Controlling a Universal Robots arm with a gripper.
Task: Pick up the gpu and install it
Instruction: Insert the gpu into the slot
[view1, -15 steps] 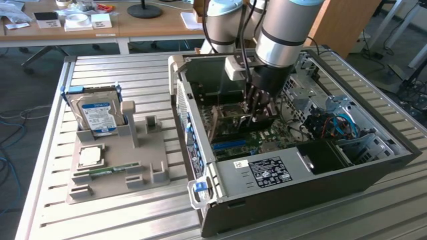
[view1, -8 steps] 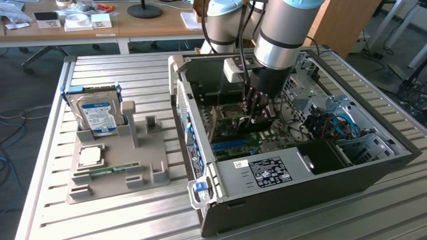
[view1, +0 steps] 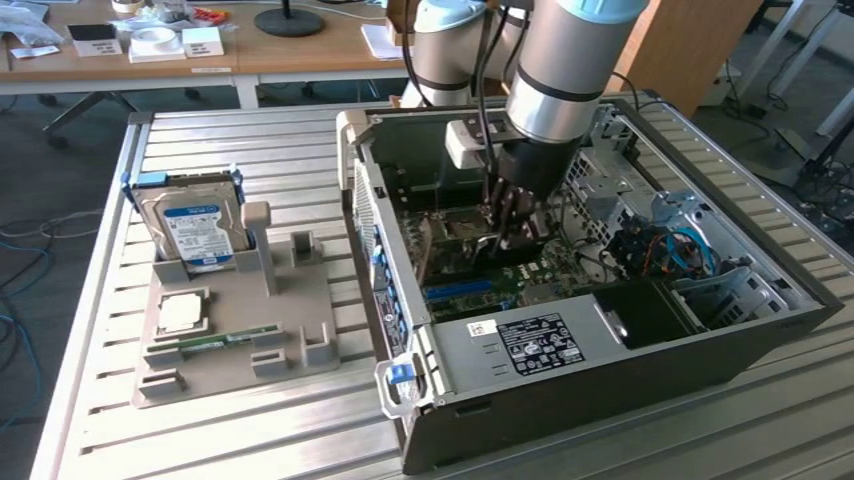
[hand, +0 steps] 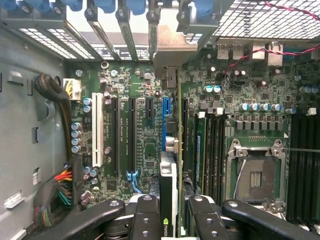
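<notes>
The black robot hand (hand: 172, 222) is pinching the thin black-and-tan gpu (hand: 168, 190) edge-on, holding it upright over the long blue motherboard slot (hand: 164, 117), seemingly to line up its connector.

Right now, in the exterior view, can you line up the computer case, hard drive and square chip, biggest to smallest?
1. computer case, largest by far
2. hard drive
3. square chip, smallest

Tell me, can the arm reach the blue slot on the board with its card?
Probably yes. The pincer grips the gpu edge-on inside the open case, lined up with the blue slot. I see no cable or part between them; the cable bundle lies off to one side.
</notes>
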